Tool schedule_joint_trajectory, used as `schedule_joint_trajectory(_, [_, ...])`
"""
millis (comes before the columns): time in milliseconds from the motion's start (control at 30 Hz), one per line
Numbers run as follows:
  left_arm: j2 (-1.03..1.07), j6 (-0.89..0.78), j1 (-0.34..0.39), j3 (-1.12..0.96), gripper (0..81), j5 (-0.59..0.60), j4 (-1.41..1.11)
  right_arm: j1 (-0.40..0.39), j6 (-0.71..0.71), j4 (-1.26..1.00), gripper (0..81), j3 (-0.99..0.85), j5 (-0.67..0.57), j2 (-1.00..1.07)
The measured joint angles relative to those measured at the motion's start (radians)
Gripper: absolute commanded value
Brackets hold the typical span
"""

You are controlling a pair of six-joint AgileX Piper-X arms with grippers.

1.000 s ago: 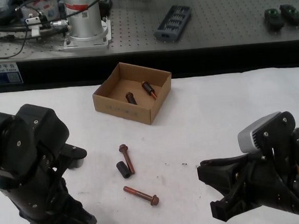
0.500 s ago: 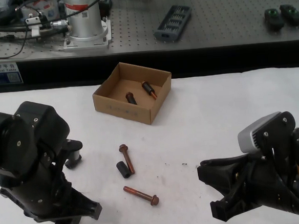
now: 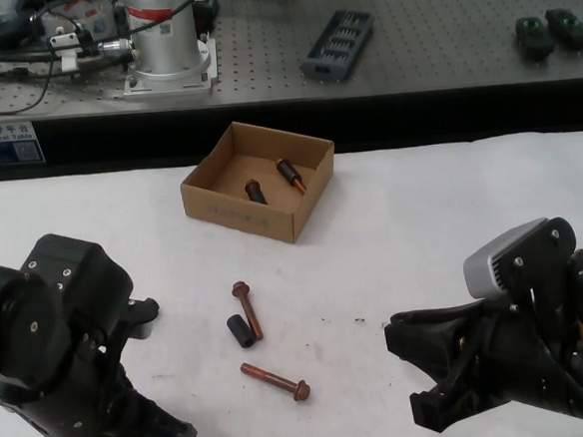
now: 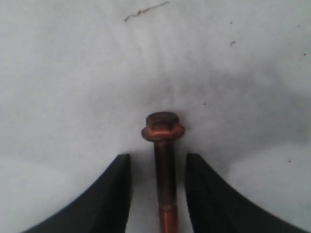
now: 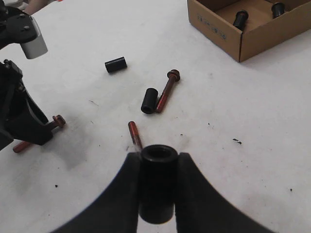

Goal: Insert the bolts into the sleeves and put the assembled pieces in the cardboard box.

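Bolt alignment for the grasp: a copper-coloured flanged metal bolt (image 4: 164,145) lies flat on the white bench cover (image 3: 422,229). Its shank runs lengthwise between the parted fingers of the left gripper (image 4: 158,160), head away from the wrist, with a gap on either side. The right gripper (image 5: 159,158) is clenched on a short black cylindrical sleeve (image 5: 158,189), bore facing outward. The brown cardboard box (image 3: 236,217) stands farther back.
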State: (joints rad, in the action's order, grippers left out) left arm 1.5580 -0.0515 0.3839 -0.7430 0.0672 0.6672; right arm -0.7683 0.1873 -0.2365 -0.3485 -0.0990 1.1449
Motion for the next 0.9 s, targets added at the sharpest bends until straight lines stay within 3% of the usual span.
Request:
schedule_joint_trajectory(267, [0.016, -0.001, 0.000, 0.000, 24.8, 0.025, -0.011, 0.000, 0.000, 0.000, 6.4, 0.000, 0.000, 0.000])
schedule_joint_trajectory(333, [0.020, -0.001, 0.000, -0.003, 15.1, 0.025, -0.011, 0.000, 0.000, 0.000, 6.4, 0.000, 0.000, 0.000])
schedule_joint_trajectory(400, [0.028, -0.001, -0.002, -0.005, 0.2, 0.020, -0.011, 0.000, 0.000, 0.000, 6.4, 0.000, 0.000, 0.000])
schedule_joint_trajectory(900, [0.018, 0.042, -0.008, -0.001, 0.6, 0.098, -0.078, 0.000, -0.039, -0.002, 6.4, 0.000, 0.000, 0.000])
